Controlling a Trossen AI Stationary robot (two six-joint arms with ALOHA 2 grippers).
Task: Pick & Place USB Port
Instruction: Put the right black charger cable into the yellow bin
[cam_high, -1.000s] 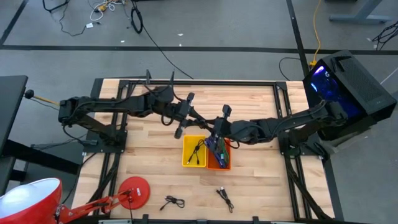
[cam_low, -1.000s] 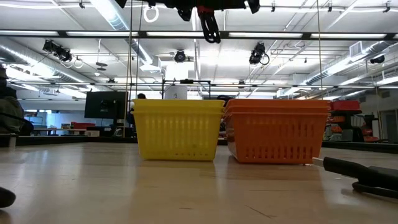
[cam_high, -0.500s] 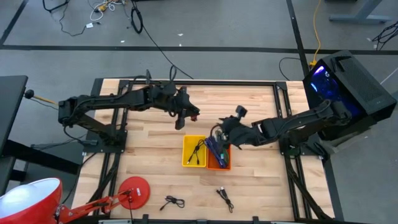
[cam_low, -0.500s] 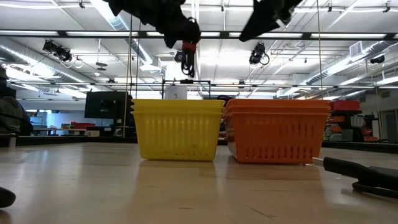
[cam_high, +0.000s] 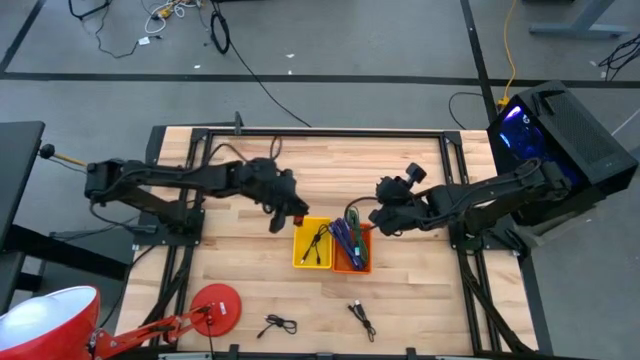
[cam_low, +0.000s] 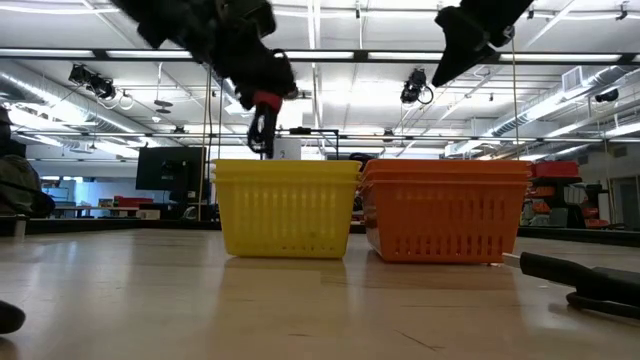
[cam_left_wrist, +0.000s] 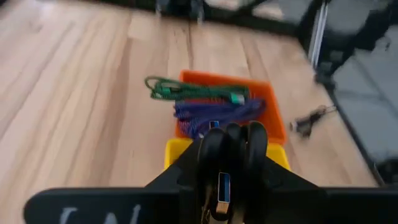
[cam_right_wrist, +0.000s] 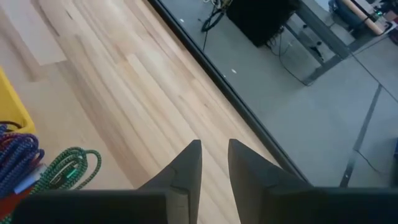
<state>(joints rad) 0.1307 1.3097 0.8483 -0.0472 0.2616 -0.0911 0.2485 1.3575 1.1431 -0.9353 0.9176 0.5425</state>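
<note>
**A:** Entry one, change since a second ago?

**B:** The two grippers, then close together above the baskets, have parted. The black USB cable with a silver, blue-tongued plug (cam_left_wrist: 221, 190) is now with the left arm alone. This is judged to be a completed hand-over, with placing still to come.

**A:** Entry two, items from the table front backward?

**B:** Two loose black cables (cam_high: 277, 325) lie on the wooden tabletop (cam_high: 420, 290). Behind them stands the yellow plastic basket (cam_high: 297, 240), and the orange plastic basket (cam_high: 367, 252) touching it holds green and purple cables.

**A:** Entry three, arm poses?

**B:** The left gripper (cam_high: 290, 210) has come down over the yellow basket's far left corner, above the rim and angled down, with its fingers clamped on the plug. The right gripper (cam_right_wrist: 213, 146) has drawn back just beyond the orange basket. Its fingers are a narrow gap apart and hold nothing.
</note>
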